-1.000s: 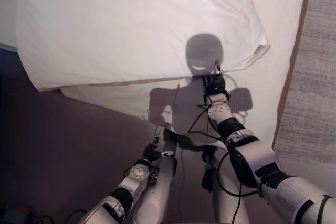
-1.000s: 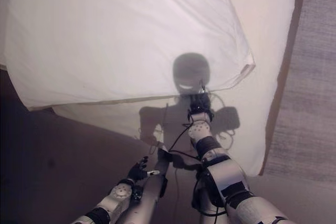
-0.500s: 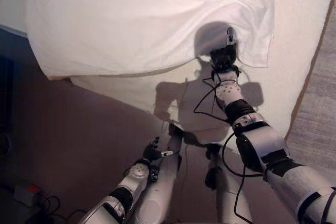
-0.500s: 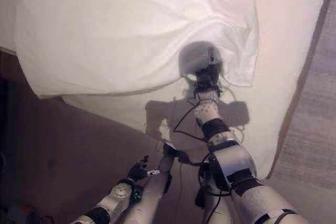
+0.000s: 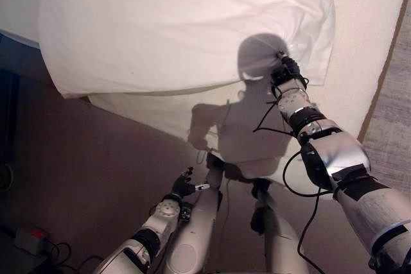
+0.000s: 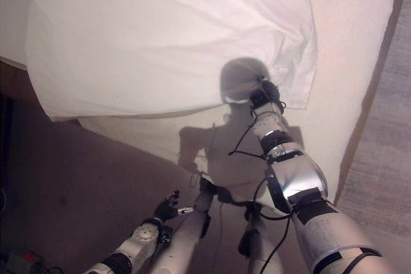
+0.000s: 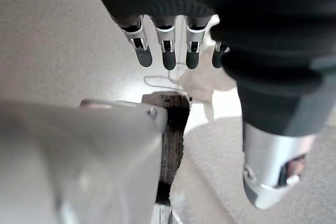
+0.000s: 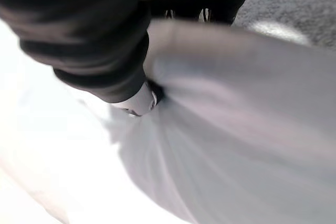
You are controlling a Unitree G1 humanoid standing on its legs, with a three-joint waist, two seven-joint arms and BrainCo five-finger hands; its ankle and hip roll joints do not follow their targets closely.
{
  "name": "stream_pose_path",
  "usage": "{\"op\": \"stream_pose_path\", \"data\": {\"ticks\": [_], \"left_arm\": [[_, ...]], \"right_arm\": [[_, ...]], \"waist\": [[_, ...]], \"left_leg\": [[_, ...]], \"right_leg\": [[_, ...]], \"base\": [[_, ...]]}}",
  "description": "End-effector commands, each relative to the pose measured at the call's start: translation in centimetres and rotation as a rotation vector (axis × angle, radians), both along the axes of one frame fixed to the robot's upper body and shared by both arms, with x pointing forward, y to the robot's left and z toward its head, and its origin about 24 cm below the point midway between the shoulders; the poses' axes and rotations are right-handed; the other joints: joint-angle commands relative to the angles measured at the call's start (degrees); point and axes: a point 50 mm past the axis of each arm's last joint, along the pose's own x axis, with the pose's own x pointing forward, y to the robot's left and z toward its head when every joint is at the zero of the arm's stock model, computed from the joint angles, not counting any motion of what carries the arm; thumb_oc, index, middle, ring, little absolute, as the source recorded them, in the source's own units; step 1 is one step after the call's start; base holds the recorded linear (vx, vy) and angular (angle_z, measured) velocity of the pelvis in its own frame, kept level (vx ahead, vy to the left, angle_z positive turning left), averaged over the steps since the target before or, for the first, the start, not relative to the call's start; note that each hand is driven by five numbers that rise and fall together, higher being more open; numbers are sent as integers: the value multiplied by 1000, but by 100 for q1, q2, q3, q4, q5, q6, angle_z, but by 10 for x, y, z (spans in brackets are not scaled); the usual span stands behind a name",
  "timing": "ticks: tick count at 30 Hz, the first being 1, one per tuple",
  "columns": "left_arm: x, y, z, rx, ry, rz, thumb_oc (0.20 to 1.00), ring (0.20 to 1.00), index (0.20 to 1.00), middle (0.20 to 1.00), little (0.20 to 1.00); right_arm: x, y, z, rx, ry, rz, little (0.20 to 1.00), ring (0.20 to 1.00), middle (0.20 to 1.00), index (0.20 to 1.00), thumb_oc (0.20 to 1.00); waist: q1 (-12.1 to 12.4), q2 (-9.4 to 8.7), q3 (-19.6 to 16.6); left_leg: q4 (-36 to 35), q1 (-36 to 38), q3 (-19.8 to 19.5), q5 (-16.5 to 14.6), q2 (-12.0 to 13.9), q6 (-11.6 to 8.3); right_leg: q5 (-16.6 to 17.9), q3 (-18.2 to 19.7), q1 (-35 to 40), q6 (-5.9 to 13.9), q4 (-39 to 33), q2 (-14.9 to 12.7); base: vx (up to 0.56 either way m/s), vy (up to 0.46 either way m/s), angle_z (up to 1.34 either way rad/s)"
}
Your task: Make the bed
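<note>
Looking down in the left eye view, we saw the big white bed (image 5: 359,4) across the top and right of the frame, with brown floor (image 5: 83,171) below it on the left and a grey rug (image 5: 395,113) along the right edge.

On the bed lay a big white sheet (image 5: 173,24). It took up most of the upper part of the frame, and its near edge hung a little past the side of the bed.

Our right hand (image 5: 286,72) was up at the sheet's lower right corner, right of the middle of the frame. In the right wrist view the thumb (image 8: 137,100) pressed into bunched white cloth, so that hand was grasping the sheet by its corner.

Our left hand (image 5: 182,186) hung low near the bottom middle of the frame, well apart from the bed. In the left wrist view its fingers (image 7: 168,51) were straight and loose, with nothing in them.

A small red and white thing (image 5: 29,238) sat on the floor in the lower left corner.
</note>
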Motion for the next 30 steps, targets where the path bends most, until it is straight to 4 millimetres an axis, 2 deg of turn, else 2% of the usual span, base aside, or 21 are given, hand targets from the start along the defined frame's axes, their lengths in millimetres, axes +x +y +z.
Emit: {"op": "stream_pose_path", "data": {"ticks": [1,2,3,5,6,7,10,11,12,14,18,20,21,22,24,25,26,27,28,29,30], "left_arm": [[4,3,6,-31,-37,17,1000,1000,1000,1000,1000],[10,-4,17,-118,-82,17,1000,1000,1000,1000,1000],[11,-3,18,-118,-82,17,1000,1000,1000,1000,1000],[16,-17,31,-266,-110,-2,1000,1000,1000,1000,1000],[18,-34,47,-450,-122,-38,1000,1000,1000,1000,1000],[18,-34,47,-450,-121,-37,1000,1000,1000,1000,1000],[19,-70,75,-724,-90,-121,1000,1000,1000,1000,1000],[20,-87,85,-795,-66,-156,1000,1000,1000,1000,1000],[20,-87,85,-795,-66,-156,1000,1000,1000,1000,1000],[26,-103,94,-866,-27,-155,1000,1000,1000,1000,1000],[38,-122,106,-1021,37,-65,1000,1000,1000,1000,1000],[45,-127,110,-1129,72,1,1000,1000,1000,1000,1000],[45,-127,110,-1130,71,1,1000,1000,1000,1000,1000],[59,-126,123,-1234,35,86,1000,1000,1000,1000,1000],[60,-126,124,-1236,34,86,1000,1000,1000,1000,1000],[79,-117,148,-1402,-46,212,1000,1000,1000,1000,1000],[80,-117,148,-1403,-48,213,1000,1000,1000,1000,1000],[91,-109,167,-1472,-129,271,1000,1000,1000,1000,1000],[92,-109,168,-1473,-131,273,1000,1000,1000,1000,1000],[97,-102,180,-1485,-195,302,1000,1000,1000,1000,1000],[105,-86,203,-1496,-333,355,1000,1000,1000,1000,1000]], "right_arm": [[-1,-22,44,-76,-136,-66,200,200,200,200,200],[-2,-17,49,-76,-165,-63,200,200,200,200,200],[-2,-17,49,-76,-165,-63,200,200,200,200,200],[-4,-6,58,-107,-231,-30,200,200,200,200,200],[-8,10,72,-162,-313,19,200,200,200,200,200],[-8,10,72,-162,-312,18,200,200,200,200,200],[-22,43,93,-239,-468,117,200,200,200,200,200],[-26,54,91,-224,-492,146,200,200,200,200,200],[-27,54,91,-224,-493,146,200,200,200,200,200],[-32,68,94,-214,-541,205,200,200,200,200,200],[-42,92,76,-192,-550,306,200,200,200,200,200],[-44,100,55,-158,-508,339,200,200,200,200,200],[-44,100,56,-159,-509,340,200,200,200,200,200],[-48,109,43,-127,-491,372,200,200,200,200,200],[-48,109,44,-129,-492,373,200,200,200,200,200],[-55,117,25,-93,-462,397,200,200,200,200,200],[-55,117,25,-95,-462,398,200,200,200,200,200],[-58,118,17,-85,-447,393,200,200,200,200,200],[-58,119,17,-86,-447,394,200,200,200,200,200],[-60,119,14,-90,-441,389,200,200,200,200,200],[-62,117,7,-84,-424,370,200,200,200,200,200]], "waist": [[-11,-291,51],[-46,-321,42],[-51,-322,41],[-99,-350,30],[-177,-382,15],[-180,-383,10],[-377,-458,-66],[-473,-496,-142],[-475,-498,-145],[-598,-552,-260],[-834,-677,-468],[-941,-736,-605],[-945,-737,-610],[-1004,-784,-696],[-1014,-784,-708],[-1099,-852,-810],[-1107,-849,-817],[-1136,-876,-889],[-1140,-873,-893],[-1147,-882,-904],[-1138,-895,-924]], "left_leg": [[516,89,358,-362,-180,415],[550,150,382,-424,-187,419],[549,133,381,-392,-192,422],[578,173,428,-427,-201,433],[623,232,486,-490,-199,447],[620,215,485,-459,-204,450],[634,367,575,-528,-187,473],[620,476,627,-559,-174,490],[611,460,626,-529,-179,493],[580,622,682,-591,-153,515],[517,913,848,-644,-87,556],[472,1081,936,-664,-58,573],[462,1064,940,-635,-62,574],[426,1185,983,-676,-30,572],[413,1158,986,-639,-35,573],[368,1246,1071,-640,-6,567],[362,1239,1076,-634,-5,567],[348,1250,1108,-624,15,563],[347,1245,1113,-623,16,563],[352,1254,1122,-625,28,559],[363,1260,1126,-614,39,552]], "right_leg": [[491,501,163,53,-114,-222],[479,538,205,54,-99,-210],[506,535,192,55,-106,-214],[517,572,233,61,-107,-214],[519,625,292,61,-95,-213],[545,623,279,62,-104,-216],[569,737,377,65,-104,-200],[585,792,452,71,-130,-203],[608,791,438,72,-140,-208],[597,889,504,82,-131,-198],[594,1108,586,89,-98,-164],[574,1212,631,83,-75,-143],[598,1216,613,84,-83,-147],[565,1277,652,79,-71,-127],[595,1280,626,79,-84,-132],[598,1338,630,58,-87,-96],[603,1343,620,58,-89,-96],[631,1381,596,48,-103,-67],[634,1386,589,48,-105,-66],[637,1394,588,41,-101,-59],[651,1401,578,30,-108,-37]], "base": [[0,0,0],[0,0,0],[-10,34,-1],[-23,53,-3],[-25,58,-3],[-29,68,-10],[-26,82,-19],[-20,62,-25],[-15,61,-25],[-6,64,-16],[0,53,-34],[9,-2,-28],[16,-17,-27],[-9,-8,-22],[-12,-22,-22],[-14,-36,-21],[-21,-76,-21],[-8,-40,-18],[-12,-64,-16],[-16,-74,-12],[-17,-74,-5]]}}
